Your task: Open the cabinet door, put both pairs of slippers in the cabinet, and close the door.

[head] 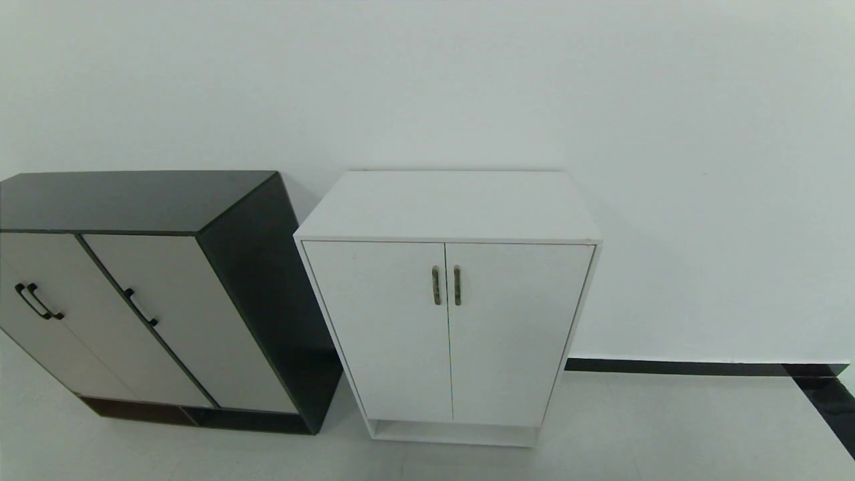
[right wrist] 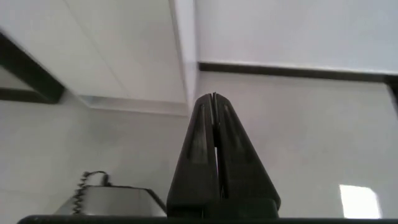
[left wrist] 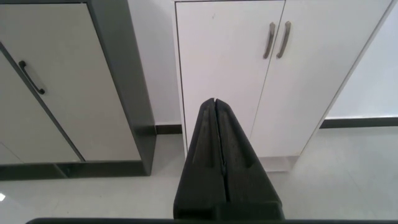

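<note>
Left wrist view: left gripper is being held pressed together, the shut cabinet ahead of it; right gripper is being held likewise.

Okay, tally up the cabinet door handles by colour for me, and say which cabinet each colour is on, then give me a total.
Grey-brown handles on the white cabinet: 2
Black handles on the dark cabinet: 3
Total: 5
</note>
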Controlling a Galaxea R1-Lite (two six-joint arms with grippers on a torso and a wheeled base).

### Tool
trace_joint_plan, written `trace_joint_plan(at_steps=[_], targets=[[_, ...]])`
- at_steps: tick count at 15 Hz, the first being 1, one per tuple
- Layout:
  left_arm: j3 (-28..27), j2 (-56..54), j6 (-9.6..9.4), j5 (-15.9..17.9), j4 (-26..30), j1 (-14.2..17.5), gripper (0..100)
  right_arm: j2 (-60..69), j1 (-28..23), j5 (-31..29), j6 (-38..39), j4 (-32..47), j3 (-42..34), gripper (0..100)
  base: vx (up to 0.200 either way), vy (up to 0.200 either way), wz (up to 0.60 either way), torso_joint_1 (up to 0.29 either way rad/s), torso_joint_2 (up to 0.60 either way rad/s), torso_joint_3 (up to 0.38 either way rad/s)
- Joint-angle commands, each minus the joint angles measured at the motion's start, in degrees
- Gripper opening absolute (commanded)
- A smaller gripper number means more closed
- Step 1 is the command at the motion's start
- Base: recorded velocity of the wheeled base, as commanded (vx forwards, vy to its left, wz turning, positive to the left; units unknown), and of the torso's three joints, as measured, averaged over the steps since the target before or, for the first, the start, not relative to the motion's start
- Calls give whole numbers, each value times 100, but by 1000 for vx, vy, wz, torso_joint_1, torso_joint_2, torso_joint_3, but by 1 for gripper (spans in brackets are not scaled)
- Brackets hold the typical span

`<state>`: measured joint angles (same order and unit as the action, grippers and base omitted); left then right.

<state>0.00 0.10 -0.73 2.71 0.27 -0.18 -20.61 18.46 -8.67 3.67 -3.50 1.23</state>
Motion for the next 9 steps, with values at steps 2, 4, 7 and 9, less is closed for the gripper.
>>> trace_joint_plan(at_steps=[2, 4, 7, 9], targets=[[0, -1, 12, -7, 0, 1, 0, 1200, -290, 568, -218, 367, -106, 0, 0, 0, 0, 0, 0, 0], [0, -1, 20, -7, 0, 1, 0, 1209, -264, 805, -622, 367, -114, 0, 0, 0, 0, 0, 0, 0], [0, -1, 20, -16, 0, 1, 0, 840, -844, 788, -631, 367, -97, 0, 0, 0, 0, 0, 0, 0], [0, -1, 29, -16, 0, 1, 0, 1525, -1661, 796, -745, 367, -97, 0, 0, 0, 0, 0, 0, 0]])
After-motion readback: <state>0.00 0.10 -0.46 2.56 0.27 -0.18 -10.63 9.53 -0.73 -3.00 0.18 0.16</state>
